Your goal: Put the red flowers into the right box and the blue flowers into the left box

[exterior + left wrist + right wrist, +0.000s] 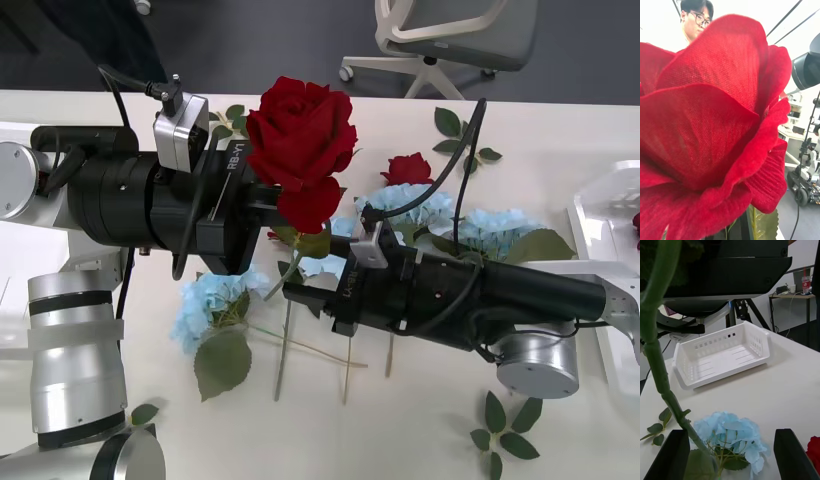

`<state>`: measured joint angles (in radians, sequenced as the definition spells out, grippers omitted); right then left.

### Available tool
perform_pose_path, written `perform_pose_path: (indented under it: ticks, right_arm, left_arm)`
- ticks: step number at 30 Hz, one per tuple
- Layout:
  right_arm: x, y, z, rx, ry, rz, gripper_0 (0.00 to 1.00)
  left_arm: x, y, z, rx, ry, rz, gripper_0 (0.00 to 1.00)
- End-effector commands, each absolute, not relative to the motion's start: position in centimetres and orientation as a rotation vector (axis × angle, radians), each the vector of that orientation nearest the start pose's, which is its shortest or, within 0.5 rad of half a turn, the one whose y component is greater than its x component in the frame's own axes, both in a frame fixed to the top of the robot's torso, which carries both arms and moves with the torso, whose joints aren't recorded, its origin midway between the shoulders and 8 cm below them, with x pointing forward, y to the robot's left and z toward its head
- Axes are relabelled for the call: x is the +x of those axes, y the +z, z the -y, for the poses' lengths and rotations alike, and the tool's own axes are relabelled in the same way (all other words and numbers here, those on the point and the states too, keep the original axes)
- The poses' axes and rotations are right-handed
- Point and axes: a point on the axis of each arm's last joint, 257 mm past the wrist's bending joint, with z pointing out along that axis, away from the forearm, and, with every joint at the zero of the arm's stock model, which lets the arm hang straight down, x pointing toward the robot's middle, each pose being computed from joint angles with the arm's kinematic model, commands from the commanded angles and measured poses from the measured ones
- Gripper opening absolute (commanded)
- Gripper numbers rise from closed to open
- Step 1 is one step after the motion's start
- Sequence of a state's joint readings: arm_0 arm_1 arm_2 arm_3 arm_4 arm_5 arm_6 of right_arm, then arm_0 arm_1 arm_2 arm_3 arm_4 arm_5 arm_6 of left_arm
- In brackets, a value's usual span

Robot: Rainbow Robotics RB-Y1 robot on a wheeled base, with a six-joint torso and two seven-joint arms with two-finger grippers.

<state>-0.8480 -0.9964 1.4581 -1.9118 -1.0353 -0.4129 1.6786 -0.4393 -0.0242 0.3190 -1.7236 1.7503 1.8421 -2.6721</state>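
Over mid-table, we see the left gripper (283, 215) holding a rose (300, 135) aloft, fingers clamped on its stem just under the bloom. The bloom stands well above the tabletop, and in the left wrist view the rose (715, 131) sits right up against the lens. Its stem runs down and fwd into the right gripper (300, 295).

The right gripper comes in from the right, low over the table and pointing left, w/ its fingers spread apart and the rose's stem btwn the pads. In its wrist view the right gripper (730, 457) has the stem (658, 363) slanting by one finger, and a blue flower (733, 435) lies on the table btwn the two fingers. Beyond that sits the left box (722, 356), nothing in it.

More blue flowers (410, 210) lie on the table around the right arm, one (210, 300) under the left gripper. A 2nd rose (407, 168) lies behind them. The right box (600, 215) sits at the far right edge w/ a bit of red in it. Leaf sprigs (500, 430) lie near the front.
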Motion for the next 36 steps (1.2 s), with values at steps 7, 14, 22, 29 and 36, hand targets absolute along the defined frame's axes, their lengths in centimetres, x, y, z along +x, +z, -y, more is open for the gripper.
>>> perform_pose_path:
  ticks: [7,14,22,29,36]
  right_arm:
    - [33.4,-13.9,-5.8,-1.068,0.972,-1.303,0.66]
    - [32.4,-13.4,-6.3,-1.075,1.003,-1.296,0.66]
    - [32.5,-13.4,-6.3,-1.074,1.003,-1.295,0.3]
    - [32.6,-13.2,-6.3,-1.076,0.999,-1.291,0.0]
    - [32.9,-12.6,-6.3,-1.065,1.0,-1.285,0.0]
  left_arm:
    - [31.9,-1.4,-0.5,1.324,-1.246,-0.872,0.0]
    - [31.9,-1.4,-0.5,1.324,-1.246,-0.872,0.0]
    - [31.9,-1.4,-0.5,1.324,-1.246,-0.872,0.0]
    - [31.9,-1.4,-0.5,1.324,-1.246,-0.872,0.0]
    - [31.9,-1.4,-0.5,1.324,-1.246,-0.872,0.0]
